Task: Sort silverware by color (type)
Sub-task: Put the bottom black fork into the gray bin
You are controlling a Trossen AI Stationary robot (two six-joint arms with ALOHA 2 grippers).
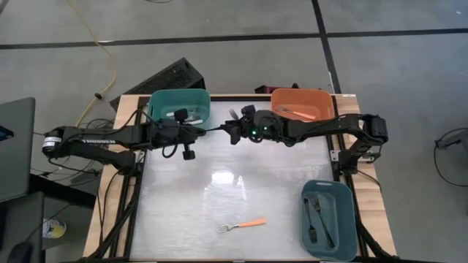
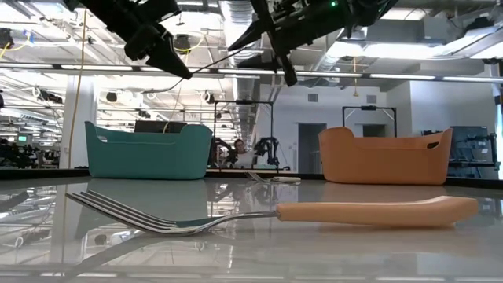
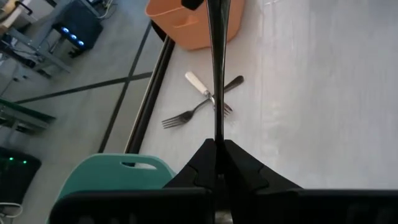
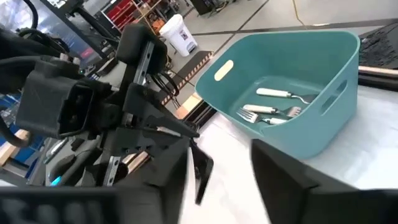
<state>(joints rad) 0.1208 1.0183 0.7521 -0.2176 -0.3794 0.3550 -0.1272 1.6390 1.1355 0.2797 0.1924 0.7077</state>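
Note:
A black-handled fork is held in the air between the teal bin and the orange bin. My left gripper is shut on one end of it. My right gripper is open and faces the left one. Its fingers stand on either side of the fork's dark free end, apparently without touching. An orange-handled fork lies flat near the table's near edge. A white-handled fork and a dark fork lie crossed at the far edge. My left gripper pinches the black fork between its two fingers by one end. It comes slanting down from the table's left, with the fingers along the fork. The fork is lifted clear and sticks out roughly level toward the right gripper. The fingers hide which end they are on.
The teal bin holds white-handled forks. The orange bin holds orange-handled forks. A blue-grey bin at the near right corner holds black forks. The middle of the table is bare.

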